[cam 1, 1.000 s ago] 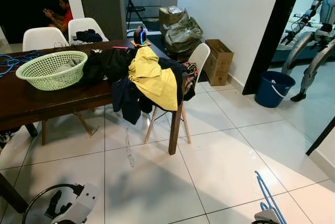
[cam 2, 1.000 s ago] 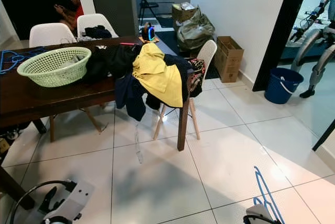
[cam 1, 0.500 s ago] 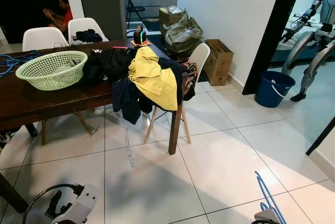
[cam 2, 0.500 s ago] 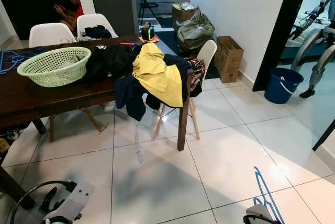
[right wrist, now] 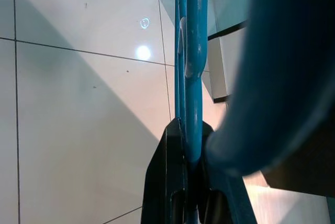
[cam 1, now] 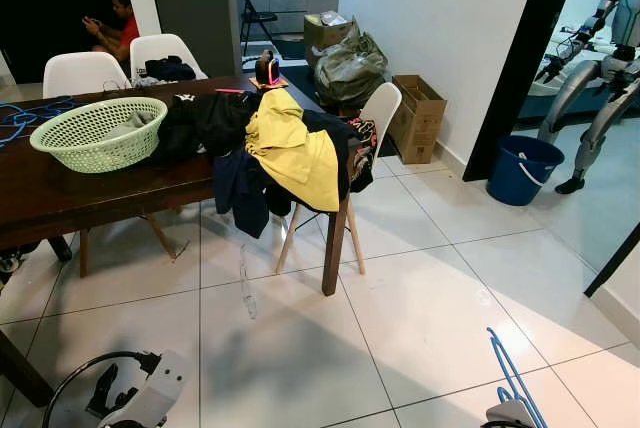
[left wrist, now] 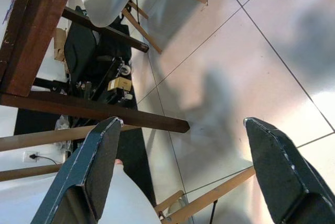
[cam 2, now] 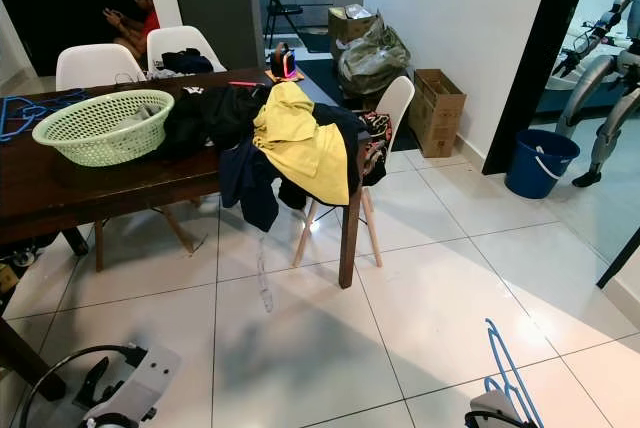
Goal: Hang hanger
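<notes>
Low at the robot's right side, above the pale tiled floor (cam 1: 420, 318), a blue plastic hanger (cam 2: 505, 363) of thin bars stands nearly upright, its shaft pinched between the 2 black fingers of the right gripper (right wrist: 183, 182). The left gripper (left wrist: 183, 166) hangs low beside the dark wooden table (cam 1: 60, 193), fingers spread wide with nothing between them. Clothes (cam 1: 285, 148) are heaped on the table beside a green basket (cam 1: 97, 133).

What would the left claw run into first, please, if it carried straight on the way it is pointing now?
Most likely the bare tiled floor. The left claw is open and empty, and tiles lie between its fingers; the dark table beam sits off to one side, though depth is hard to judge.
</notes>
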`<state>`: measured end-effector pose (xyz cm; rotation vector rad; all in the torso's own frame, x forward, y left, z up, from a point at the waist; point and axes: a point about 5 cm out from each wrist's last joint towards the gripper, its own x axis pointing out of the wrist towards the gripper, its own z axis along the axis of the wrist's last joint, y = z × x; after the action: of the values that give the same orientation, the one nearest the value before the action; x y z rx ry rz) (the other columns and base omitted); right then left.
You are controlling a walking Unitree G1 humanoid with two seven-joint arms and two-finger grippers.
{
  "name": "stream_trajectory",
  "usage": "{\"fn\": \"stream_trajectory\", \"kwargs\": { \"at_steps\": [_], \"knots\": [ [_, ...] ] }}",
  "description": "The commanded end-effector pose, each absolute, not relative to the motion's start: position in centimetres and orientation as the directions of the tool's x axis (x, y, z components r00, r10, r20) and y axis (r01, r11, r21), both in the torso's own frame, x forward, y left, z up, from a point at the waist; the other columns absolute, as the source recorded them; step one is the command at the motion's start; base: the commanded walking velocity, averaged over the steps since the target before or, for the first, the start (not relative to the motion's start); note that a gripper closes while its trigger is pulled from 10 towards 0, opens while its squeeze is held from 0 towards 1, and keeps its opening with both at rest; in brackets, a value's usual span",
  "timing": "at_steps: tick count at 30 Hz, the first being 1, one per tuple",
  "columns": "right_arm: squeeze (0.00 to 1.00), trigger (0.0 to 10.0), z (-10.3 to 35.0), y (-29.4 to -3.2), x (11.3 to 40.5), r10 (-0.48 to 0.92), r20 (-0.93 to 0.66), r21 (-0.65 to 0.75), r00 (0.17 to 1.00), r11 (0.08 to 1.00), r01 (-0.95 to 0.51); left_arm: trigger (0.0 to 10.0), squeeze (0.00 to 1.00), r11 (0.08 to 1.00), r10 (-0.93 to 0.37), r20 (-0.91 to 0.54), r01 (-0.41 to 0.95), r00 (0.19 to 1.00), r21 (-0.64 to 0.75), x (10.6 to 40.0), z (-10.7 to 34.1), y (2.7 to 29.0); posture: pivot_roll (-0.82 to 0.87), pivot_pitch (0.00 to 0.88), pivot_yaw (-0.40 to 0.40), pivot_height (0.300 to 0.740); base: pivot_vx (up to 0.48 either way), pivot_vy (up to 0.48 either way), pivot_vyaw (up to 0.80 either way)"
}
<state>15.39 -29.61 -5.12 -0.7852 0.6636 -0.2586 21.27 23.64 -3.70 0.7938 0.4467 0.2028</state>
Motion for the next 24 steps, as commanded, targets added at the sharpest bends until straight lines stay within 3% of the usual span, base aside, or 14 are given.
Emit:
{"fn": "stream_trajectory", "kwargs": {
  "at_steps": [1, 24],
  "knots": [
    [0.0, 10.0, -5.17, -29.82, 15.09, -0.462, -0.457, -0.722, 0.76, 0.692, -0.013, 10.0, 0.0, 0.688, 0.337, -0.322, 0.002, 0.884, 0.726, 21.09, -3.89, 23.62, 0.01, 0.0, -0.021, 0.74, 0.0, 0.0, 0.0],
    [0.0, 10.0, -5.24, -29.77, 14.9, -0.462, -0.457, -0.722, 0.76, 0.692, -0.013, 10.0, 0.0, 0.687, 0.338, -0.322, 0.002, 0.885, 0.726, 20.87, -3.94, 23.74, 0.02, 0.0, -0.025, 0.74, 0.0, 0.0, 0.0]
  ]
}}
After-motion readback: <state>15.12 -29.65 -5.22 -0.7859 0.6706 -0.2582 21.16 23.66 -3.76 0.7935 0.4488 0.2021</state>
